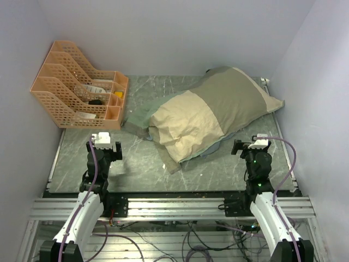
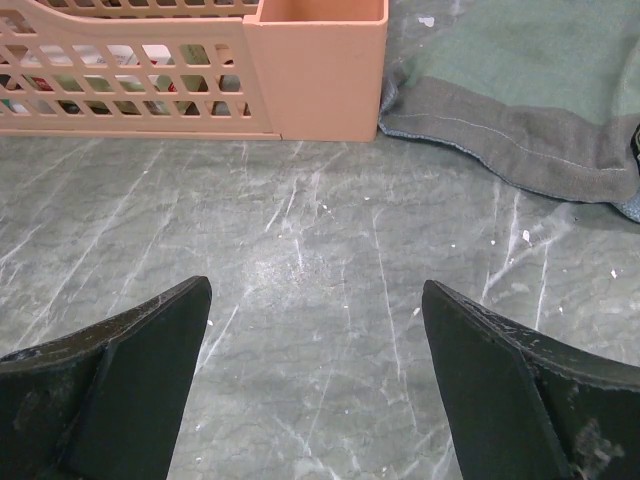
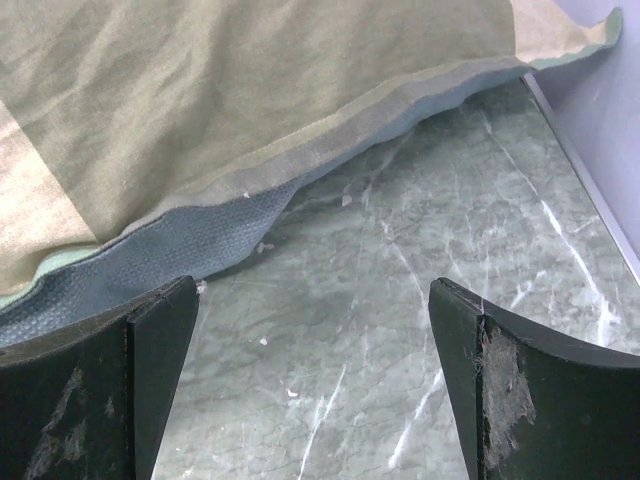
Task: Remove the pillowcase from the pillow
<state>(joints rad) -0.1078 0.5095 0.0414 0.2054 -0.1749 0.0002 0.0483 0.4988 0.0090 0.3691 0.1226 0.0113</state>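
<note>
Noting pillowcase (image 1: 218,109) fully on, lying diagonally from centre to far right; pillow hidden inside. Left gripper (image 2: 316,300) and right gripper (image 3: 312,300) spread wide, empty, near edge. Whole removal left.

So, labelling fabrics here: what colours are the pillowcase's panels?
The pillowcase has olive-green and cream-tan panels with blue-grey edging; clearest in the top external view.

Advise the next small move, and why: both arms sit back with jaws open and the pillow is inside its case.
Probably ease the left gripper forward and to its right, toward the pillowcase hem lying flat on the table. That limp edge looks like the open end, and the jaws stand open and empty, apart from it.
</note>
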